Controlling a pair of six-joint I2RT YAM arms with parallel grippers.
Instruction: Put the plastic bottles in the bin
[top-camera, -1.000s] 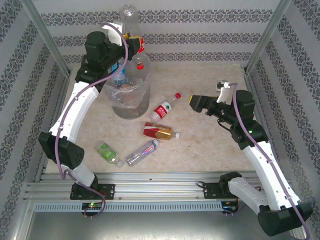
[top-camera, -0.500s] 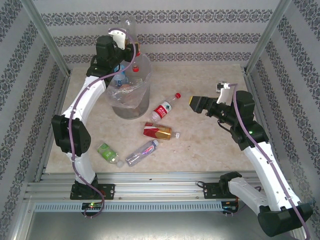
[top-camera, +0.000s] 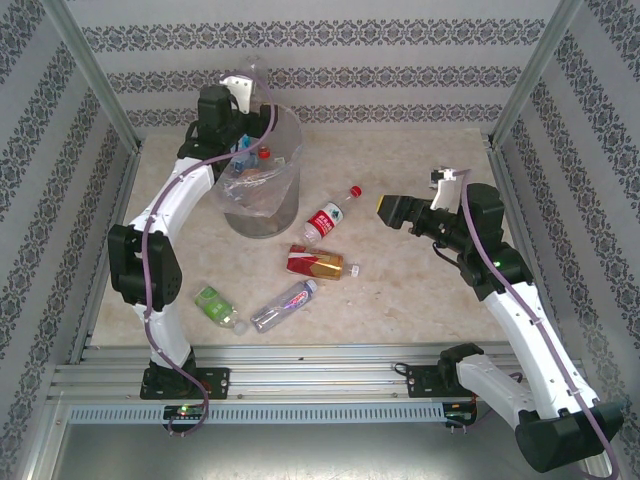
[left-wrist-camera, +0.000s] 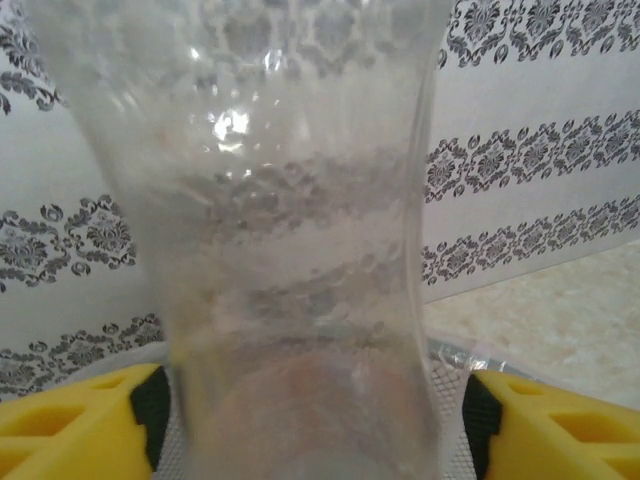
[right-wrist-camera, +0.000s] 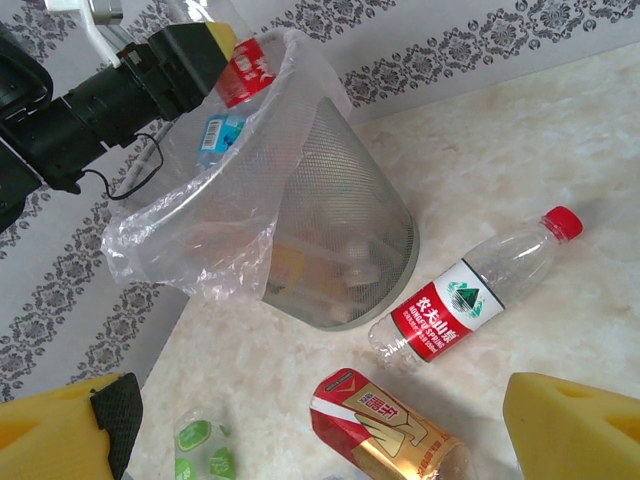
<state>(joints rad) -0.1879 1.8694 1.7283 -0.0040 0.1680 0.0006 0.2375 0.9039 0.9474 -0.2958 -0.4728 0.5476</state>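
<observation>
Four bottles lie flat on the worktop. Nearest the bases are the green-label bottle and the purplish-label bottle, near each other but not touching. Past them is the red-and-gold bottle. Then comes the red-cap bottle, lying diagonally near the bin but apart from it.

Right jaws hang wide open and empty, off to the right of the red-cap bottle and pointed its way.

Far end: left jaws sit over the bin mouth with a clear bottle upright between them, cap end down as far as I can tell. There's a pad on either side of it with a gap showing on one side, so I read them as open, not clamping. More bottles are visible inside through the bag.

Handling guess: these are empties, so very light. Thin walls will dent under a squeeze, and they're round and slick enough to roll if nudged. Take them across the body at the label, jaws square to the long axis, and close gently. The red-cap bottle looks like the easiest reach for the right arm.
</observation>
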